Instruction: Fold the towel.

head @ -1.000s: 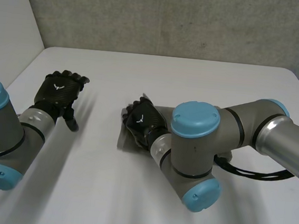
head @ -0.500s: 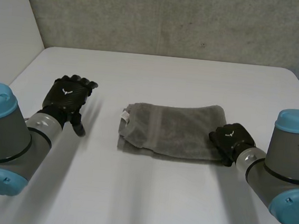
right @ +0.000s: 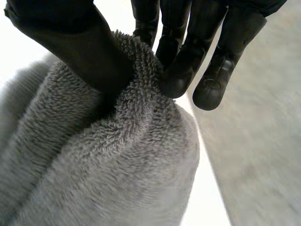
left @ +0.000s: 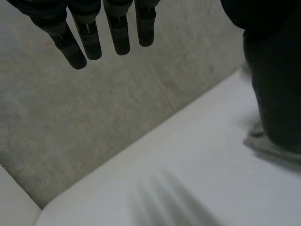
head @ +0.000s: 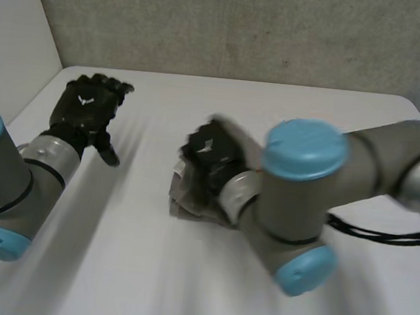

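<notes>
1. Pinching a raised fold of grey towel (right: pixel 117 155) between thumb and fingers of right hand (right: pixel 186 47), pile bunched up at the fingertips
2. From head camera: lifting towel's left end, with right arm (head: pixel 304 181) reaching across above the rest of the cloth
3. Noted left hand (head: pixel 88 108) with fingers (left: pixel 94 40) straight, slightly spread, holding nothing; up off white table (head: pixel 289 105) at its left side, well apart from towel
4. Found towel bunched near middle of table; grey wall (head: pixel 245 27) behind
</notes>
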Motion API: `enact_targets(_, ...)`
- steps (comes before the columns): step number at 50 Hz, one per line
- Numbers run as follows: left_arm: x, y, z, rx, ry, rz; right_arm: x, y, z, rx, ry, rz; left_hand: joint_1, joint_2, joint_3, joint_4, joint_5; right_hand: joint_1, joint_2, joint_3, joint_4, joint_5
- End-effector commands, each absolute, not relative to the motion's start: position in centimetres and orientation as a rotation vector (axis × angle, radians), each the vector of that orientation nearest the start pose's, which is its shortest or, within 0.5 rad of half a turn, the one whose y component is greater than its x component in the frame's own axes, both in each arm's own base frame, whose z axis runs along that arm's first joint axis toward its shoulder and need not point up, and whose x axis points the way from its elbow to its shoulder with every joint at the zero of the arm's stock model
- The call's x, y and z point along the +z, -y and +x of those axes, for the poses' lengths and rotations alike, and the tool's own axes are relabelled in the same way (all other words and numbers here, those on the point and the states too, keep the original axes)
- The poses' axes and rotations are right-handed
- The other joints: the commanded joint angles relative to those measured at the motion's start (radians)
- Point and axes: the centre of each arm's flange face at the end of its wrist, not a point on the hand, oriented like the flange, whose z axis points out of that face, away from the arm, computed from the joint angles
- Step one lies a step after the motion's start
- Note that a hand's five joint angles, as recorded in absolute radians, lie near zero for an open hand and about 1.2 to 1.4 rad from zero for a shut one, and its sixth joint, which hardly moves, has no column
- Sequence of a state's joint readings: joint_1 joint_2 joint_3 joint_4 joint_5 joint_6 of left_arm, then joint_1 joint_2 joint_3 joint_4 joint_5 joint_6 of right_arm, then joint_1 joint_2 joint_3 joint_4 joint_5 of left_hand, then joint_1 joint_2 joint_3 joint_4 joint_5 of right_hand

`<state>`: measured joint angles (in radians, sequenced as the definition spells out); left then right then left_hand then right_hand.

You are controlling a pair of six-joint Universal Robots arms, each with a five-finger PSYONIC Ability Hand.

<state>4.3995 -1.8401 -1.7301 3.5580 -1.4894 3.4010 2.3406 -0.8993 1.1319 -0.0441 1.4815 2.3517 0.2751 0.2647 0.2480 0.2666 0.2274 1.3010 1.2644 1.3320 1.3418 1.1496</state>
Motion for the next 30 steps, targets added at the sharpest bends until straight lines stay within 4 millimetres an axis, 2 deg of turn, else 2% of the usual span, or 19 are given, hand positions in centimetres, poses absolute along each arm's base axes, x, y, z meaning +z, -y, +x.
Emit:
enact_targets(1,23.4,29.5,-24.1,-2.401,-2.206,0.614,14.0,19.1,43.4,-1.775,-1.569,-1.872,-0.091,-0.081,-0.064,-0.082,-0.218,0.079,0.115,0.048,0.038,0.056)
enact_targets(2,23.7,29.6,-24.2,-2.422,-2.217,0.594,14.0,19.1,43.4,-1.774,-1.57,-1.872,-0.091,-0.081,-0.064,-0.082,-0.218,0.079,0.115,0.048,0.038,0.056)
enact_targets(4,23.9,29.7,-24.3,-2.437,-2.225,0.579,14.4,20.0,42.6,-1.795,-1.656,-1.826,-0.088,-0.078,-0.061,-0.08,-0.215,-0.835,-0.798,-0.866,-0.876,-0.858)
enact_targets(5,24.0,29.6,-24.5,-2.449,-2.234,0.57,14.4,20.0,42.6,-1.795,-1.657,-1.825,-0.085,-0.075,-0.058,-0.077,-0.212,-0.84,-0.804,-0.871,-0.881,-0.863)
enact_targets(7,24.1,29.5,-24.9,-2.465,-2.247,0.574,17.1,20.6,41.6,-1.849,-1.723,-1.655,-0.085,-0.075,-0.058,-0.077,-0.212,-1.028,-0.991,-1.059,-1.069,-1.051)
enact_targets(8,24.1,29.3,-25.4,-2.484,-2.261,0.573,17.1,20.6,41.6,-1.849,-1.723,-1.654,-0.082,-0.072,-0.055,-0.074,-0.209,-1.028,-0.991,-1.059,-1.069,-1.051)
enact_targets(9,24.2,29.3,-25.9,-2.501,-2.277,0.573,18.8,21.4,40.4,-1.861,-1.778,-1.506,-0.079,-0.069,-0.052,-0.071,-0.206,-1.127,-1.09,-1.157,-1.167,-1.15)
enact_targets(10,24.2,29.3,-26.0,-2.501,-2.277,0.573,18.8,21.4,40.3,-1.861,-1.779,-1.504,-0.079,-0.069,-0.052,-0.071,-0.206,-1.127,-1.09,-1.157,-1.167,-1.15)
enact_targets(12,23.7,29.3,-27.2,-2.519,-2.324,0.584,20.2,23.6,37.5,-1.861,-1.89,-1.282,-0.07,-0.06,-0.043,-0.062,-0.197,-1.127,-1.09,-1.157,-1.167,-1.15)
enact_targets(13,23.7,29.3,-27.2,-2.519,-2.324,0.584,20.2,23.6,37.5,-1.861,-1.891,-1.281,-0.07,-0.06,-0.043,-0.062,-0.197,-1.127,-1.09,-1.157,-1.167,-1.15)
enact_targets(14,23.5,29.1,-28.0,-2.524,-2.351,0.598,20.5,24.3,36.3,-1.849,-1.935,-1.193,-0.07,-0.06,-0.043,-0.062,-0.197,-1.127,-1.09,-1.157,-1.167,-1.15)
enact_targets(18,22.0,28.8,-30.1,-2.479,-2.469,0.634,19.7,25.7,33.6,-1.776,-2.066,-1.033,-0.059,-0.048,-0.032,-0.05,-0.186,-1.127,-1.09,-1.157,-1.167,-1.15)
enact_targets(21,21.0,28.7,-30.9,-2.439,-2.522,0.655,19.2,25.9,33.2,-1.75,-2.09,-1.014,-0.059,-0.048,-0.032,-0.05,-0.185,-1.127,-1.09,-1.157,-1.167,-1.15)
enact_targets(23,18.7,27.9,-32.8,-2.338,-2.622,0.734,18.4,26.2,32.6,-1.714,-2.116,-1.001,-0.056,-0.045,-0.029,-0.047,-0.183,-1.127,-1.09,-1.157,-1.167,-1.15)
enact_targets(24,18.7,27.9,-32.8,-2.338,-2.623,0.734,18.4,26.2,32.6,-1.714,-2.116,-1.001,-0.056,-0.045,-0.029,-0.047,-0.183,-1.127,-1.09,-1.157,-1.167,-1.15)
enact_targets(26,16.2,27.2,-34.1,-2.216,-2.704,0.803,17.5,26.6,32.4,-1.678,-2.13,-1.005,-0.056,-0.045,-0.029,-0.047,-0.183,-1.127,-1.09,-1.157,-1.167,-1.15)
enact_targets(27,16.2,27.2,-34.2,-2.216,-2.705,0.804,17.5,26.6,32.4,-1.677,-2.13,-1.005,-0.056,-0.045,-0.029,-0.047,-0.183,-1.127,-1.09,-1.157,-1.167,-1.15)
enact_targets(29,13.9,27.0,-34.6,-2.089,-2.749,0.802,15.7,26.8,32.7,-1.621,-2.151,-1.018,-0.053,-0.042,-0.026,-0.044,-0.18,-1.127,-1.09,-1.157,-1.167,-1.15)
enact_targets(30,13.9,27.0,-34.6,-2.088,-2.749,0.802,15.7,26.8,32.7,-1.621,-2.151,-1.018,-0.053,-0.042,-0.026,-0.044,-0.18,-1.127,-1.09,-1.157,-1.167,-1.15)
